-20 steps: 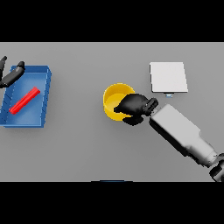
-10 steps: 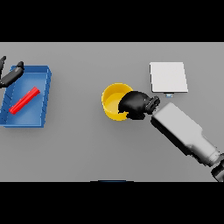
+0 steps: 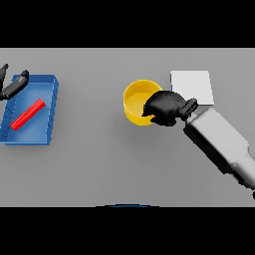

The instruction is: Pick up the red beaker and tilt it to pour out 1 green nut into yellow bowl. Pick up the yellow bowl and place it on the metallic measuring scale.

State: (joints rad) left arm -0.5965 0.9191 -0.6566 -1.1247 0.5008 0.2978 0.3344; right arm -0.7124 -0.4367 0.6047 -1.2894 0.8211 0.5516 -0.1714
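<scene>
Yellow bowl (image 3: 135,101) upright beside the pale scale (image 3: 191,87) — red beaker (image 3: 28,114) lying flat.

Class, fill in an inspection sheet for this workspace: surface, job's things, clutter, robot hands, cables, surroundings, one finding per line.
Surface: flat grey table.
Job's things: round yellow bowl near the middle, beside the square pale metallic measuring scale, not on it; red beaker lying in the blue rectangular tray at the left. No green nut can be made out.
Clutter: nothing seen.
Robot hands: right robot hand curled over the bowl's right rim; left robot hand at the tray's far left corner, fingers bent.
Cables: nothing seen.
Surroundings: nothing seen.
</scene>
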